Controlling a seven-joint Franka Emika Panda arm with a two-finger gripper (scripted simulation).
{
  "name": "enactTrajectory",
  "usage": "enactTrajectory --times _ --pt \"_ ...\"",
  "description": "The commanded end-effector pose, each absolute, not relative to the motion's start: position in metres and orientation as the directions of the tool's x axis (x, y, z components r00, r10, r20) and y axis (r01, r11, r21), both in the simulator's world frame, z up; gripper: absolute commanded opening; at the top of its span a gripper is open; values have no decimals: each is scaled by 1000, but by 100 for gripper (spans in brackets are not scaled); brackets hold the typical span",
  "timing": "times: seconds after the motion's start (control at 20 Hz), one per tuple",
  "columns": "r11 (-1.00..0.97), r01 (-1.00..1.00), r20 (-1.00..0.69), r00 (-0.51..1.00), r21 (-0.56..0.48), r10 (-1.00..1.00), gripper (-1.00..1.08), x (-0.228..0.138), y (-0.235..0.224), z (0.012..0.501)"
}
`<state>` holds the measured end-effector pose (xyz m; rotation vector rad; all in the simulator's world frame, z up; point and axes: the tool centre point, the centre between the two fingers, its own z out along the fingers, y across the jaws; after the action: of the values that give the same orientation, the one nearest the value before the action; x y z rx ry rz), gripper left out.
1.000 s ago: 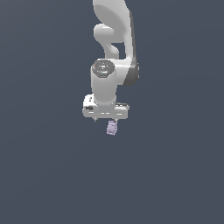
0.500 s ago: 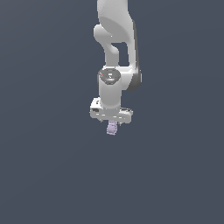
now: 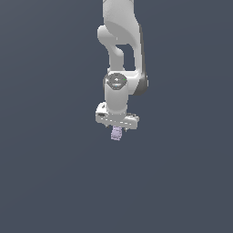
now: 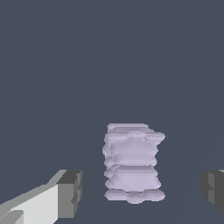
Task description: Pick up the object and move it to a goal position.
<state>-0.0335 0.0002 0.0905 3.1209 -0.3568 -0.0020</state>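
The white arm (image 3: 119, 54) reaches straight down, its gripper (image 3: 116, 129) pointing at the dark surface (image 3: 54, 182) with the lavender object (image 3: 116, 133) just beneath it. The wrist view shows the object (image 4: 132, 162) between the fingers (image 4: 70, 192), which stand apart, clear of it on both sides (hidden from outside).

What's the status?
Gripper open, fingers clear of the object on both sides. Object sits between them, not gripped. Nothing else in view.
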Motion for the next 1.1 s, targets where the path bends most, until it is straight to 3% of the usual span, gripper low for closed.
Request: enactTrajectory --times 0.0,0.75,0.8,1.05 --pt "-974 -226 -1 974 1 -226 100 -34 0 88" --pt "-973 -230 0 973 0 -230 100 -34 0 40" --pt "-973 -230 0 973 0 -230 -100 -34 0 40" --pt "-973 -230 0 973 0 -230 -100 -34 0 40"
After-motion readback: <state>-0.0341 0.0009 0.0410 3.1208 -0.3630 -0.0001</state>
